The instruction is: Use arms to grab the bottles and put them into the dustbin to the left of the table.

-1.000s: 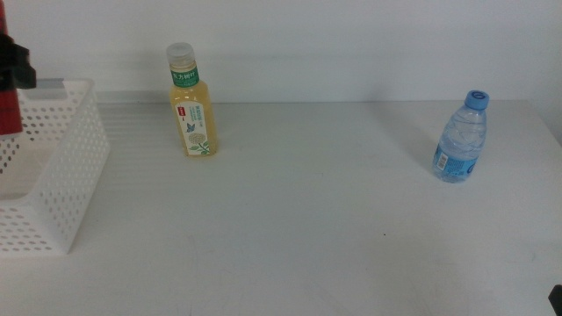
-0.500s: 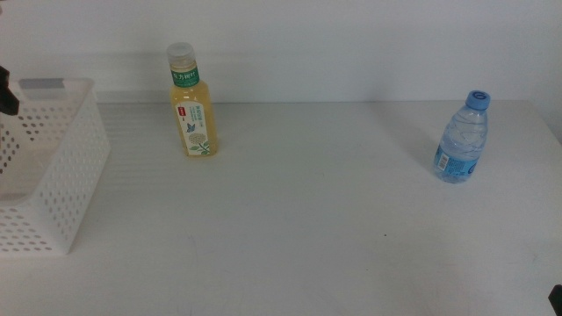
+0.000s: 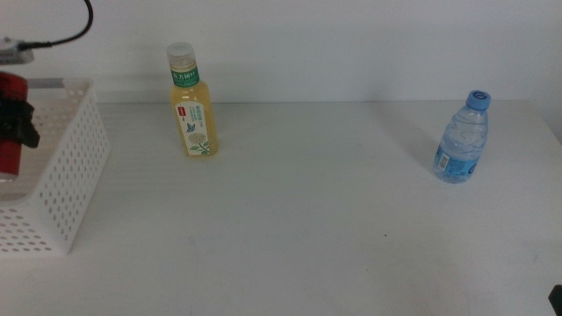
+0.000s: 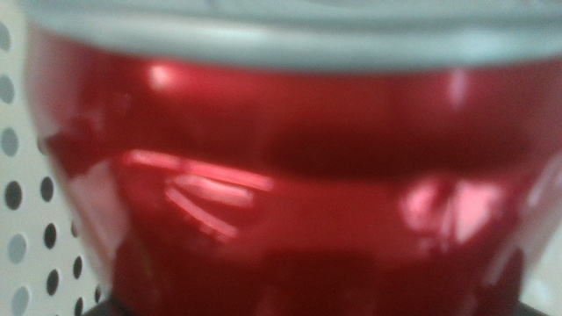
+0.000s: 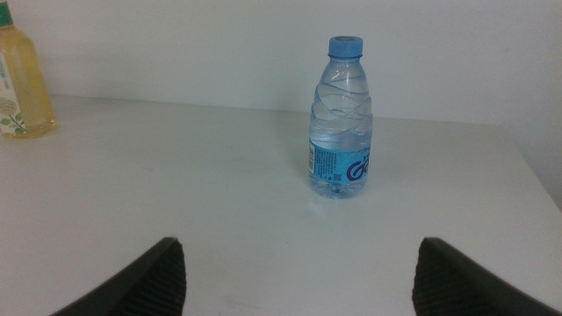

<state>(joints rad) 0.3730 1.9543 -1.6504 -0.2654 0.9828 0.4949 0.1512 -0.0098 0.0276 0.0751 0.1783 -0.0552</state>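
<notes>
At the far left of the middle view, my left gripper is shut on the slim red soda can, holding it upright within the dustbin's open top. In the left wrist view the can fills the picture, with the dustbin's perforated wall beside it. The yellow juice bottle stands upright at the back of the table. The water bottle stands at the right. My right gripper waits open at the table's near right corner, facing the water bottle.
A black cable loops above the left arm's white housing. The juice bottle also shows at the edge of the right wrist view. A white wall backs the table.
The left gripper and can slid almost out of view to the left half a second ago. They are now back over the dustbin, lower than a second ago. The right arm has not moved.
</notes>
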